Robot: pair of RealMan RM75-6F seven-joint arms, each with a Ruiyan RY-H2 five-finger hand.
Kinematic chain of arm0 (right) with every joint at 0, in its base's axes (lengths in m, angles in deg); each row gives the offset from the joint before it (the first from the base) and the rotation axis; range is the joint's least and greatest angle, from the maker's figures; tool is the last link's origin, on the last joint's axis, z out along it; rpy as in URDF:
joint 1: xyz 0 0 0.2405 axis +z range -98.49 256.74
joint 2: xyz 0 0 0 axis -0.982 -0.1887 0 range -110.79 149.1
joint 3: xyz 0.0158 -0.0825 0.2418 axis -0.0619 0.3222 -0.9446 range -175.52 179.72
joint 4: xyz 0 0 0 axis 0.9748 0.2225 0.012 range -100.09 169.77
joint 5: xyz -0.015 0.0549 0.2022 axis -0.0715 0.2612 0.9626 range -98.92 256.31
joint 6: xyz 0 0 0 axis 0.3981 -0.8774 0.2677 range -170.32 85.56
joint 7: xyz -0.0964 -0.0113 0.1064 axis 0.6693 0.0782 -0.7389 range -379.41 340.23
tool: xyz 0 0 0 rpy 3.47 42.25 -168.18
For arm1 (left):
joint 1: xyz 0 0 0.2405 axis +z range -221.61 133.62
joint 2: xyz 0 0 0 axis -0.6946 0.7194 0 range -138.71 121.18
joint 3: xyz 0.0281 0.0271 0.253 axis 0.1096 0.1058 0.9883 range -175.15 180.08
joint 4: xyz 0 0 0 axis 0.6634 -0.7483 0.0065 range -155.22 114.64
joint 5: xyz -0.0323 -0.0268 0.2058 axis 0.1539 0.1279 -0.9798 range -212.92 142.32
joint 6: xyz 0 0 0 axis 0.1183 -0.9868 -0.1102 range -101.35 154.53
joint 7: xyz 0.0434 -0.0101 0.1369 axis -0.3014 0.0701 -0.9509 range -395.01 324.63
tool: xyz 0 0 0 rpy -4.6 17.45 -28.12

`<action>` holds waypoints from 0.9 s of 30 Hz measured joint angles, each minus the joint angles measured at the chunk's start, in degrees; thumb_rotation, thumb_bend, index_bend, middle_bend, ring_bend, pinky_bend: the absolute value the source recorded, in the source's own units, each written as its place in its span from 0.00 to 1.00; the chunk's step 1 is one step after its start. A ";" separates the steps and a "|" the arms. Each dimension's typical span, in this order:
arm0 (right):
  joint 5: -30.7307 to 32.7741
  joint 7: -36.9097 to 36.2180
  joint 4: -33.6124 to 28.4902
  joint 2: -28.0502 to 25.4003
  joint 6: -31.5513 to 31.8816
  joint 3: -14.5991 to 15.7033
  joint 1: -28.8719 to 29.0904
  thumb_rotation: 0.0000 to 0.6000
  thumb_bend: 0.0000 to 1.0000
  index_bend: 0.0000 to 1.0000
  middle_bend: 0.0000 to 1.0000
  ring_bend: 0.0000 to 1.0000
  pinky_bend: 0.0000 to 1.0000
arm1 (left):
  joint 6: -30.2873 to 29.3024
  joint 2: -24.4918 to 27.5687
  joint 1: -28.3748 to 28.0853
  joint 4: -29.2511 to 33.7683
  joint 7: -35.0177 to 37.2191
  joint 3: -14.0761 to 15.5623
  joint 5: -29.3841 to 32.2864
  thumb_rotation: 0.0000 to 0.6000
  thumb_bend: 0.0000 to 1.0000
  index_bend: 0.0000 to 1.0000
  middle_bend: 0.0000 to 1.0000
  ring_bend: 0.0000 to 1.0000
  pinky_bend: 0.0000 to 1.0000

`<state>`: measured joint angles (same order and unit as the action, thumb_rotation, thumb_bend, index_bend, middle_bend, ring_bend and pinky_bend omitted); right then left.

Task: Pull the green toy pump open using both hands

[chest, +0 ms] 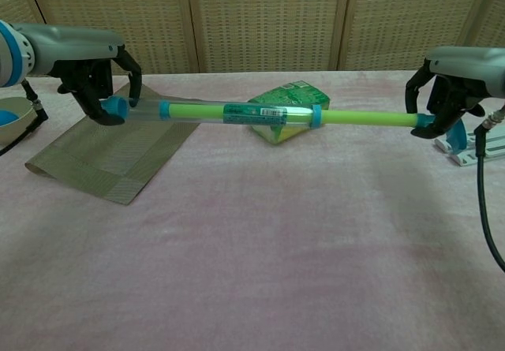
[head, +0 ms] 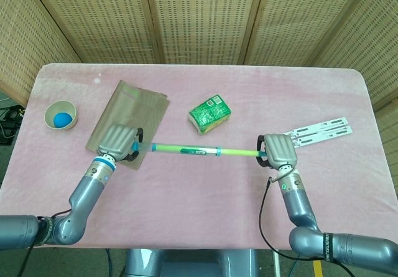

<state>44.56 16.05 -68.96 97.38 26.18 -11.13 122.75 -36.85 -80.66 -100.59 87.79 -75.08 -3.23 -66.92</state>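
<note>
The green toy pump point(head: 186, 149) point(chest: 252, 115) hangs level above the pink table, a clear tube with blue caps and a green rod sticking out to the right. My left hand point(head: 116, 142) point(chest: 99, 83) grips the blue cap at the tube's left end. My right hand point(head: 278, 150) point(chest: 443, 95) grips the handle at the rod's right end. A long stretch of green rod point(head: 239, 153) point(chest: 367, 117) shows between the tube's right cap and my right hand.
A brown woven mat point(head: 127, 112) point(chest: 110, 154) lies under the left hand. A green packet point(head: 210, 113) point(chest: 288, 98) sits behind the pump. A small bowl with a blue ball point(head: 60, 115) stands far left. White flat strips point(head: 320, 131) lie behind the right hand.
</note>
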 measured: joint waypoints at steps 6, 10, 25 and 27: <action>-0.63 -0.07 -0.97 -0.91 0.71 0.43 -0.55 1.00 0.59 0.83 1.00 1.00 0.82 | -1.65 3.17 3.73 2.36 1.99 2.47 -4.90 1.00 0.47 0.67 0.98 0.86 0.75; -0.96 -0.15 -1.80 -1.69 1.37 0.78 -1.15 1.00 0.59 0.83 1.00 1.00 0.82 | -2.52 5.01 6.24 3.09 4.30 3.73 -7.71 1.00 0.47 0.67 0.98 0.86 0.75; -3.23 -0.70 -3.59 -3.44 3.36 2.08 -3.27 1.00 0.59 0.83 1.00 1.00 0.82 | -3.43 8.45 14.95 1.56 10.87 8.18 -17.13 1.00 0.47 0.68 0.98 0.86 0.75; -3.21 -0.74 -3.53 -3.68 3.38 1.90 -3.36 1.00 0.59 0.83 1.00 1.00 0.82 | -3.13 8.23 15.44 0.87 11.02 8.25 -17.28 1.00 0.47 0.68 0.98 0.86 0.75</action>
<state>41.35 15.31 -72.48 93.70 29.56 -9.23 119.38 -39.97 -72.43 -85.14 88.66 -64.06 5.02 -84.20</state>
